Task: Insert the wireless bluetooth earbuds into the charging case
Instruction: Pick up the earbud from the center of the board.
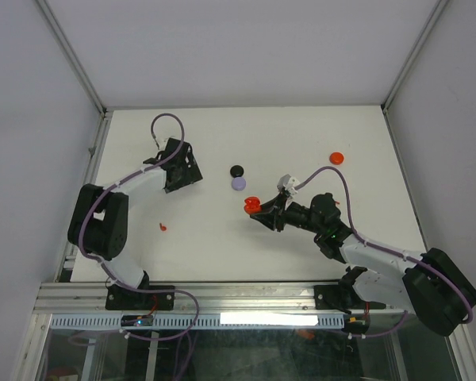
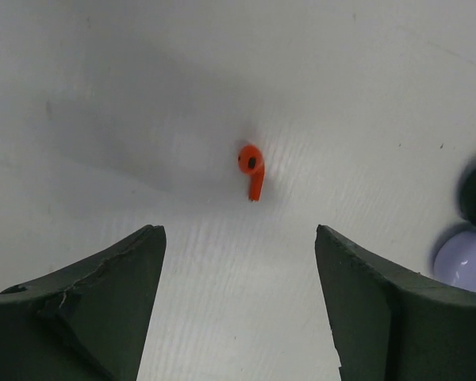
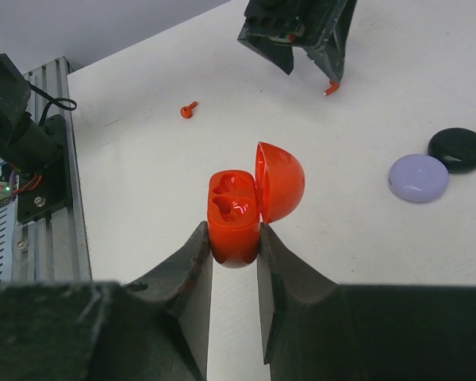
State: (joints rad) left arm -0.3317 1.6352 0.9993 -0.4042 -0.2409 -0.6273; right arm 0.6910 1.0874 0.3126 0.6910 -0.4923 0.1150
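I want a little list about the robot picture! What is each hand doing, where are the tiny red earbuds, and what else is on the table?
right gripper: shut on the red case, lid open, both slots look empty
left gripper: open, holding nothing, above one red earbud on the table
second red earbud: lying alone on the table, nearer the left arm's base
purple disc: touching the black disc, mid table
red disc: alone, far right side
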